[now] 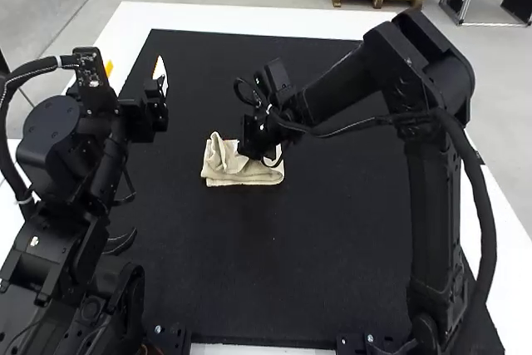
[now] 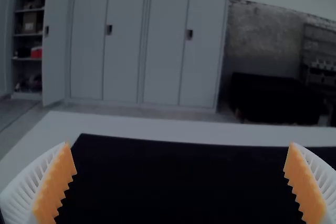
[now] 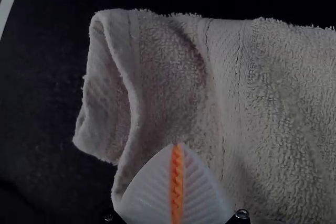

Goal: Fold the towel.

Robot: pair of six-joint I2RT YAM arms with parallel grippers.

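**Right gripper (image 3: 177,147) at towel (image 1: 245,178); left gripper (image 2: 180,144) well apart**

Reference: high view, 12 o'clock pointing forward from the arm bases.

1. Towel position: near the middle of the black mat (image 1: 274,263), folded into a layered strip. Long axis runs roughly 9 to 3 o'clock; a loose flap (image 1: 218,154) stands toward the 10 o'clock end.
2. Right gripper: nearer unit, at the strip's 12 to 1 o'clock side. Fingers are pressed together over the cloth; whether any layer is pinched cannot be told.
3. Left gripper: fingers spread, nothing between them. Towel lies toward its 4 o'clock.
4. Judgement: the right arm is better placed to act. If a further fold is required, align travel with the 9–3 axis; a skewed pull could bunch the flap.
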